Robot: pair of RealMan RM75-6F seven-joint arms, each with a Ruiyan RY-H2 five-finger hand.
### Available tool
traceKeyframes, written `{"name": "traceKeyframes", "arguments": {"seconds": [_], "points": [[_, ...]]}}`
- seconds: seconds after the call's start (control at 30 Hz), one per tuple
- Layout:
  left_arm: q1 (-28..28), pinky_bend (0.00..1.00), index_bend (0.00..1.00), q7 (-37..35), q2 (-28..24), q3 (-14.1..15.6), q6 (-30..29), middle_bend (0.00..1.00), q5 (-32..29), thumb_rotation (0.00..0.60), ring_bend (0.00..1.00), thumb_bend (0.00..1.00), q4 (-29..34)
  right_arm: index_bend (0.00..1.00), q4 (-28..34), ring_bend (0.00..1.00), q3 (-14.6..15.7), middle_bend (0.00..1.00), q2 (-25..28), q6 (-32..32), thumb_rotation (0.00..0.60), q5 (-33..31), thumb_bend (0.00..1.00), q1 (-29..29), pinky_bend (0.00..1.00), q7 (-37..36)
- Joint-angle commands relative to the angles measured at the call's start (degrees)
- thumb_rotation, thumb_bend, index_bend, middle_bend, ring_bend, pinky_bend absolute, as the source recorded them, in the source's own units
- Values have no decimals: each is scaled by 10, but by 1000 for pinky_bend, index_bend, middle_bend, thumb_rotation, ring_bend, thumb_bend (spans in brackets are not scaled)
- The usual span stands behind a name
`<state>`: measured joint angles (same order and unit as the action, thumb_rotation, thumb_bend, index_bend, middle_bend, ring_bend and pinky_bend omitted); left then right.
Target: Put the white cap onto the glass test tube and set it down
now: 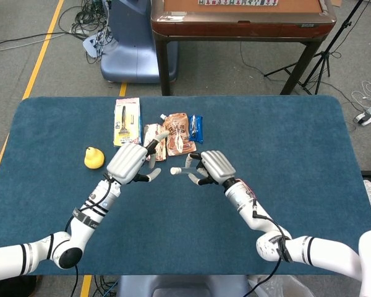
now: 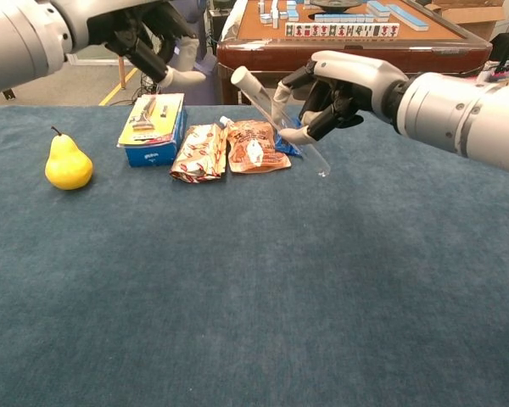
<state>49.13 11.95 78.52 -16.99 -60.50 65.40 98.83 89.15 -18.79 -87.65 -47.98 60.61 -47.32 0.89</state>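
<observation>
Right hand (image 2: 339, 85) closed round a glass test tube (image 2: 282, 125), fingers wrapped at mid-length, tube tilted with the white cap (image 2: 240, 77) seated on the upper end and the rounded bottom pointing down and away from the cap. Held clear above the blue table (image 2: 237, 305), in front of the orange snack pouch (image 2: 253, 146) as seen from the chest view. In the head view, same tube (image 1: 184, 171) lying nearly level in that hand (image 1: 214, 167), cap (image 1: 175, 171) toward the other arm.

Left hand (image 2: 153, 38) raised near the tube's capped end but apart from it, nothing in it; fingers loosely curled with a couple extended, as far as the head view (image 1: 131, 162) allows — the chest view crops it at the top edge.

Beside the orange snack pouch: a second, smaller foil pouch (image 2: 198, 153) touching it on one side, a blue wrapper (image 1: 196, 129) on the other. Further past the smaller pouch, a carded razor pack (image 2: 152, 119), then a yellow pear (image 2: 68, 163) well apart, upright.
</observation>
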Motion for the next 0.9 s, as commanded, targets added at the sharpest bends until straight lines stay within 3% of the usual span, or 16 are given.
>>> {"name": "traceKeyframes", "arguments": {"seconds": [0.03,0.27,0.43,0.6,0.9], "points": [[-6,1000,0,21,-10,12,6,571,-15,600,615,285,-20,873,15,1000,1,1000,24,32,600,-63,751,-41,1000,76],[-20,998,0,40,-7,30,-5,518,-21,600,558,285,-75,873,-17,1000,13,1000,-5,48,600,-161,752,-103,1000,159],[-31,881,0,45,-7,37,-13,468,-20,600,500,285,-102,873,-48,1000,28,1000,-37,50,600,-216,753,-147,1000,212],[-41,801,0,45,-8,43,-18,418,-16,600,443,285,-116,873,-72,1000,37,1000,-67,41,600,-253,752,-181,1000,250],[-53,787,0,32,-5,49,-21,393,-1,600,422,285,-122,873,-120,1000,50,1000,-135,12,600,-276,743,-201,1000,271]]}}
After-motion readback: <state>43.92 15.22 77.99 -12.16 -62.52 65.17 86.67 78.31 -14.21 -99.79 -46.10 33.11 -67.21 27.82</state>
